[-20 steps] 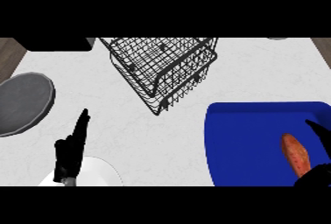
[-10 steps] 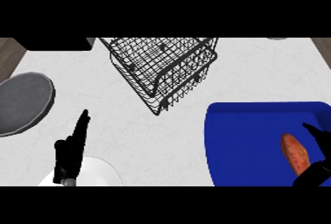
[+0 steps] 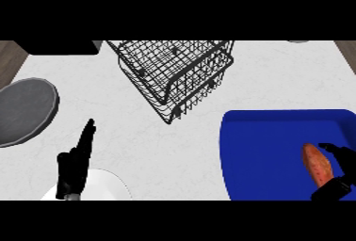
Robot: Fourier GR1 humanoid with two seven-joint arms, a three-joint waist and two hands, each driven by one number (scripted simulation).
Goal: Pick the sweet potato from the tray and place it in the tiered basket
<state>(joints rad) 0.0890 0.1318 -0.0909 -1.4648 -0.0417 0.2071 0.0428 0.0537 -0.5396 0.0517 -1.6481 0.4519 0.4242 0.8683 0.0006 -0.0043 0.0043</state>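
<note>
An orange sweet potato (image 3: 316, 165) lies lengthwise on the blue tray (image 3: 268, 150) at the lower right. My right hand (image 3: 339, 181) sits at the tray's right side, right beside the potato, with its fingers curving round the potato's far end and its thumb near the lower end. The black wire tiered basket (image 3: 175, 70) stands at the top centre, apart from the tray. My left hand (image 3: 75, 162) rests open at the lower left, fingers pointing up.
A grey plate (image 3: 24, 109) lies at the left edge. A white round object (image 3: 104, 186) sits under my left forearm at the bottom. A dark block (image 3: 59, 46) fills the top left corner. White counter lies between basket and tray.
My right hand has moved left and further onto the tray, closing in round the sweet potato. The left hand and the potato have stayed put.
</note>
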